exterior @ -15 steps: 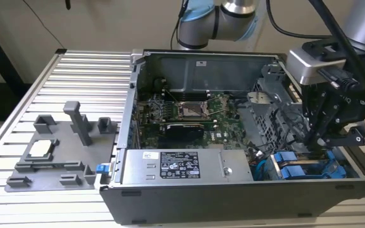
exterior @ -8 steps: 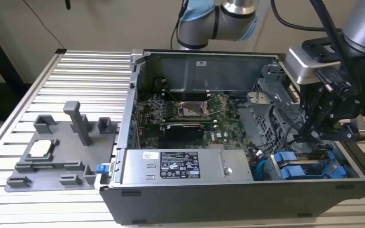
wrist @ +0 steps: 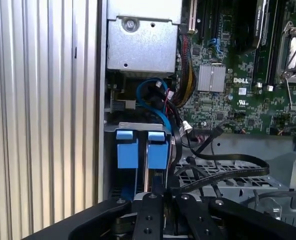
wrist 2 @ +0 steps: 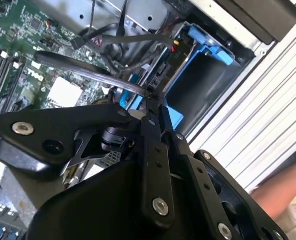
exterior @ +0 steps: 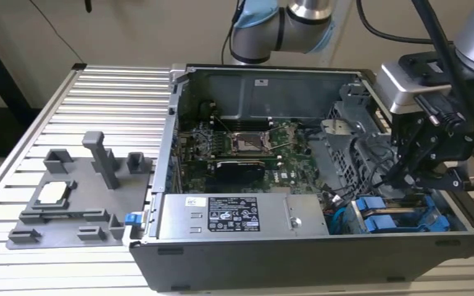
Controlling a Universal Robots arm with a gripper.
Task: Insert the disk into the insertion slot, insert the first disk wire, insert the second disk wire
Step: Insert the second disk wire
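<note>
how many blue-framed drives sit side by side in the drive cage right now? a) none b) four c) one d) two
d: the first wrist view shows two blue-framed drives next to each other in the grey cage, just ahead of the gripper.

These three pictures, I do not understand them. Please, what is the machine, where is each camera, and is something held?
A robot arm works over an open computer case on a ribbed metal table. The exterior view looks from beside the table; both wrist views look from cameras on the arm. Its gripper reaches down into the case near the drive cage, where two blue-framed drives sit side by side. The gripper appears shut on a thin black cable. A grey parts tray lies beside the case.
</note>
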